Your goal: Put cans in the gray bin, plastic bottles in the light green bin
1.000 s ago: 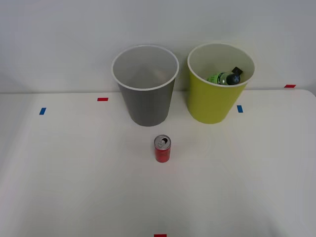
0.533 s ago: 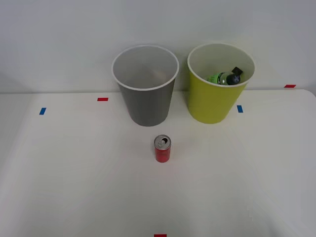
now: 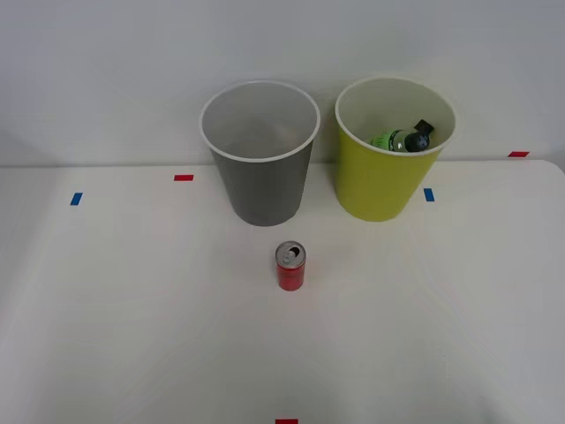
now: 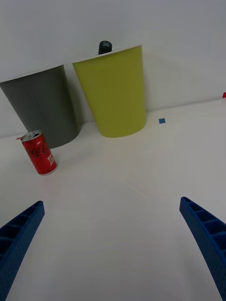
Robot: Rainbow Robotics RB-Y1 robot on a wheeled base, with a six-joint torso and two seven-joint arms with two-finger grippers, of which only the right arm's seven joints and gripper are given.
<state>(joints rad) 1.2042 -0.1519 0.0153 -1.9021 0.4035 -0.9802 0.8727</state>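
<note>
The red can point(image 4: 39, 152) stands upright ahead of the hand point(image 4: 113, 244), toward its left finger, just before the gray bin point(image 4: 42, 106). The light green bin point(image 4: 113, 91) holds bottles point(image 3: 402, 140). Fingers spread wide over bare table point(image 4: 122, 211).

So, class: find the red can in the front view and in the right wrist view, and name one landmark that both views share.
Front view: the red can stands upright on the table, just in front of the gray bin.
Right wrist view: the red can stands beside the gray bin, ahead of the open tool.
Shared landmark: the light green bin.
</note>
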